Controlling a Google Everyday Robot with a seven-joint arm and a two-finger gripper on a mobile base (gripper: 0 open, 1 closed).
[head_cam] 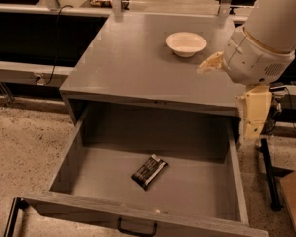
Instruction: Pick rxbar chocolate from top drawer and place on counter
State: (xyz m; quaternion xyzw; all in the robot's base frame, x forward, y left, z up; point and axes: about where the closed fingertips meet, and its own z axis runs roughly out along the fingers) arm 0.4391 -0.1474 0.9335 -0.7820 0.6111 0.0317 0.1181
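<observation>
The rxbar chocolate (149, 171) lies flat on the floor of the top drawer (89, 172), near its middle and turned at an angle, with its lighter end toward the back right. The drawer is pulled fully out, and its dark pull handle (137, 228) is at the bottom edge of the view. The grey counter (128, 58) is above it. My gripper (254, 116) hangs at the right, beside the counter's front right corner and above the drawer's right wall. It is well apart from the bar.
A white bowl (186, 43) stands on the back right of the counter, close to my arm (266, 38). A dark stand leg (269, 177) and a box corner (293, 196) are on the speckled floor to the right. Shelving runs behind the counter.
</observation>
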